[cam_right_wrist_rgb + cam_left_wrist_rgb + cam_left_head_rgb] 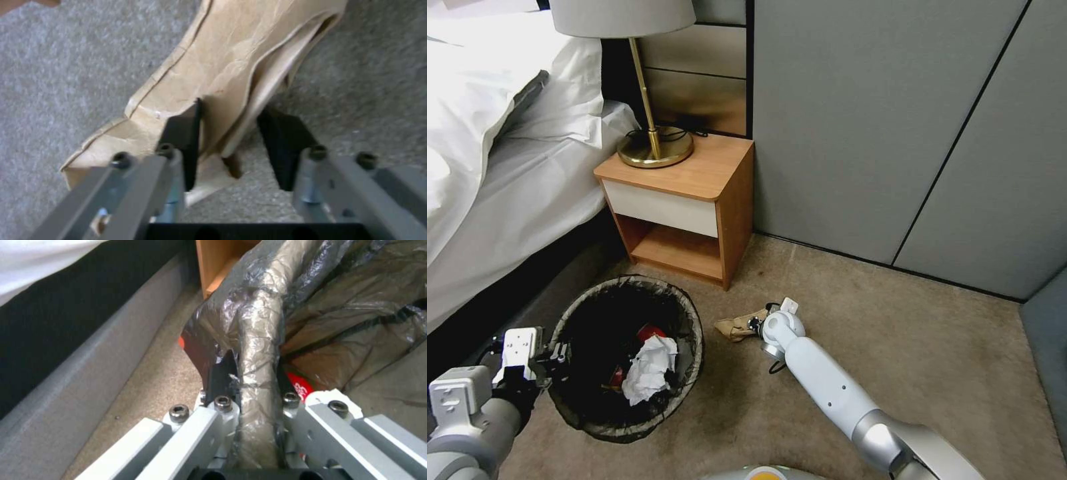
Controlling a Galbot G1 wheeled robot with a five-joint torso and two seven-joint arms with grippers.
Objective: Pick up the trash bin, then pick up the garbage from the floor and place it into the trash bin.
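Carpet [894, 347] bears paper bag [231, 66] between right claw [233, 146] pads.

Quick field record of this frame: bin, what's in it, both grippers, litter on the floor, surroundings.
bin: trash bin, dark liner over rim, held up off carpet beside bed, in front of nightstand
bin contents: white tissue wad, red wrapper
left gripper: shut on the bin's lined rim, on the side nearest the bed
right gripper: open, fingers astride a fold of the paper bag, not closed on it
floor litter: tan paper bag on carpet, right of the bin
surroundings: nightstand with lamp; bed on the left
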